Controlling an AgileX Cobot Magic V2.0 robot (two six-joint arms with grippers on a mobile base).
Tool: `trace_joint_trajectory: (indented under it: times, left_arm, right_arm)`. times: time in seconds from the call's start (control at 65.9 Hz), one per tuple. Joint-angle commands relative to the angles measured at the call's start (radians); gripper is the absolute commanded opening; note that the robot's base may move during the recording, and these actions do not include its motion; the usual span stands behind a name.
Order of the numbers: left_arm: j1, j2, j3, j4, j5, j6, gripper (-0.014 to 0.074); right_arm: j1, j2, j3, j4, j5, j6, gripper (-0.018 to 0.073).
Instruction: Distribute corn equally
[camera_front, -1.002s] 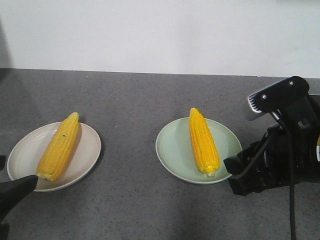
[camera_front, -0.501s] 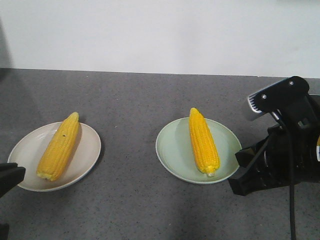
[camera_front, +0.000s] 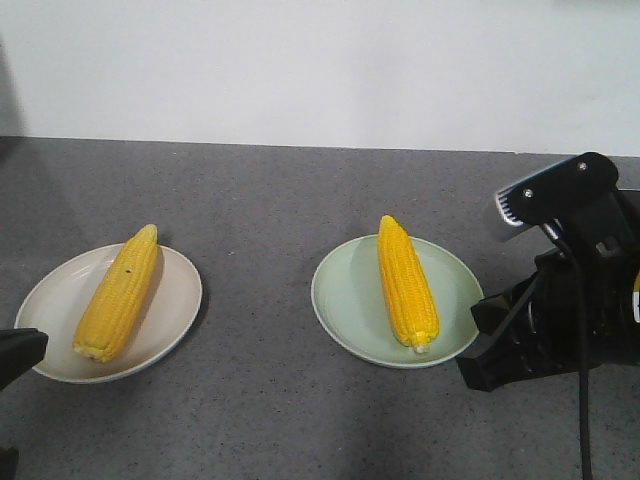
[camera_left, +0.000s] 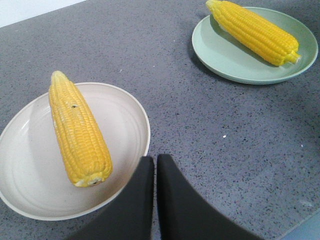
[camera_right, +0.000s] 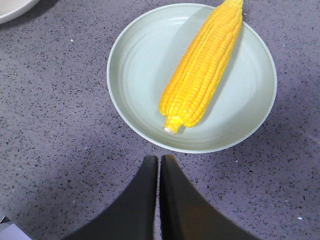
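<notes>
One corn cob (camera_front: 117, 293) per plate (camera_front: 170, 330), no legible writing or labels.

You've got a cream plate (camera_front: 165, 330) lower left of the front view and a pale green plate (camera_front: 345, 300) right of centre, well apart. Both sit flat on the grey speckled surface (camera_front: 270, 210). Plain white wall (camera_front: 320, 70) across the top.

A speckled grey countertop (camera_front: 300, 200) meets a plain white wall (camera_front: 320, 70).
</notes>
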Motion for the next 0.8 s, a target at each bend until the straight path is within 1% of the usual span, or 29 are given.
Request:
trace_joint_trajectory:
  times: [0.0, 0.167, 0.304, 0.349, 0.41, 0.486, 0.562, 0.638, 0.729, 0.789]
  left_arm:
    - [-0.004, -0.001, -0.027, -0.012, -0.059, -0.001, -0.0008]
    - [-0.004, -0.001, -0.027, -0.010, -0.059, -0.001, -0.0008]
    - [0.010, -0.025, -0.006, 0.121, -0.077, -0.003, -0.0008]
    - [0.035, -0.046, 0.020, 0.151, -0.118, -0.031, -0.0008]
    - [0.075, -0.087, 0.072, 0.171, -0.204, -0.067, -0.0008]
    - [0.142, -0.147, 0.152, 0.172, -0.309, -0.109, -0.0008]
    - [0.203, -0.222, 0.250, 0.170, -0.418, -0.117, -0.0008]
    - [0.262, -0.301, 0.333, 0.162, -0.495, -0.142, -0.0008]
    - [0.321, -0.399, 0.437, 0.161, -0.543, -0.167, -0.0008]
    - [0.343, -0.467, 0.495, 0.161, -0.557, -0.191, -0.0008]
  right_arm:
    - [0.001, -0.018, -0.026, -0.007, -0.044, -0.002, -0.0010]
    - [0.001, -0.018, -0.026, -0.007, -0.043, -0.002, -0.0010]
    - [0.001, -0.018, -0.026, -0.007, -0.043, -0.002, -0.0010]
    - [0.001, -0.018, -0.026, -0.007, -0.043, -0.002, -0.0010]
    - [0.001, -0.018, -0.026, -0.007, -0.043, -0.002, -0.0010]
    - [0.001, -0.018, -0.026, -0.007, -0.043, -0.002, -0.0010]
    - [0.001, -0.018, -0.026, -0.007, -0.043, -0.002, -0.0010]
    - [0.001, -0.018, -0.026, -0.007, -0.043, -0.002, -0.0010]
    - [0.001, -0.018, -0.026, -0.007, -0.043, -0.002, -0.0010]
    - [0.001, -0.018, -0.026, -0.007, -0.043, -0.002, -0.0010]
